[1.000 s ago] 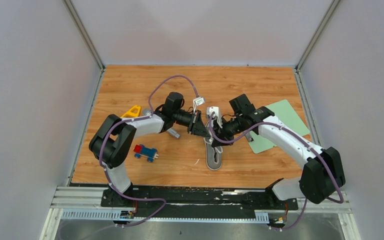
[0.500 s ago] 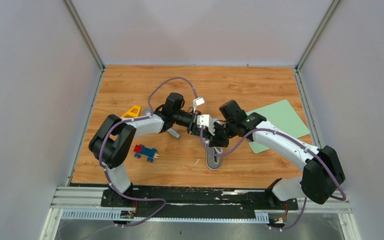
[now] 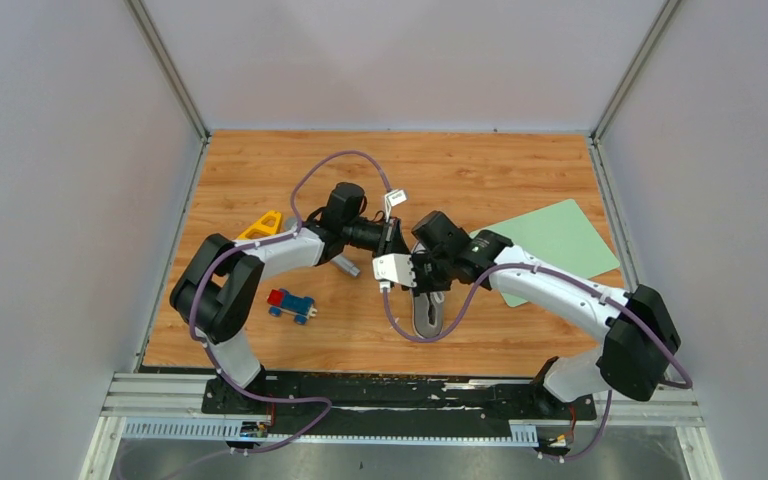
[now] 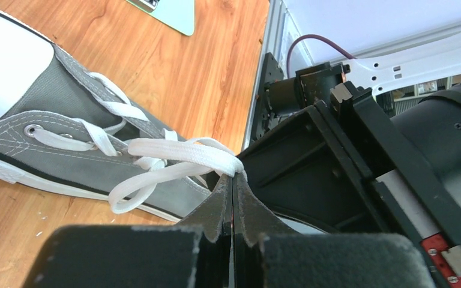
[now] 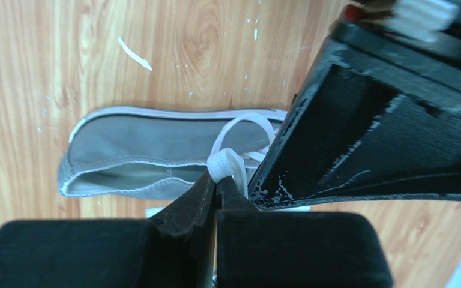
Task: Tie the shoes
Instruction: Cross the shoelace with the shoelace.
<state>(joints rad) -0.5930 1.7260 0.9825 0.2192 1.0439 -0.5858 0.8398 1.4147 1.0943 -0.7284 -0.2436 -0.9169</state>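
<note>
The grey canvas shoe [image 3: 427, 313] lies near the table's middle front, mostly hidden under both wrists in the top view. It shows in the left wrist view [image 4: 54, 108] with its white toe cap, and in the right wrist view [image 5: 132, 150] with its grey inside. My left gripper [image 4: 233, 177] is shut on a white lace loop [image 4: 174, 153] pulled up from the eyelets. My right gripper [image 5: 216, 180] is shut on another white lace loop [image 5: 228, 163] above the shoe's opening. The two grippers [image 3: 405, 262] are crossed close together over the shoe.
A pale green mat [image 3: 550, 245] lies at the right. A blue and red toy car [image 3: 291, 303], a yellow triangle piece [image 3: 263, 223] and a small grey cylinder [image 3: 346, 266] lie to the left. A white scrap [image 5: 134, 54] lies on the wood.
My right gripper has turned nearly in place over the shoe, beside the left gripper, with its lace. The left gripper has stayed nearly in place, holding its lace.
</note>
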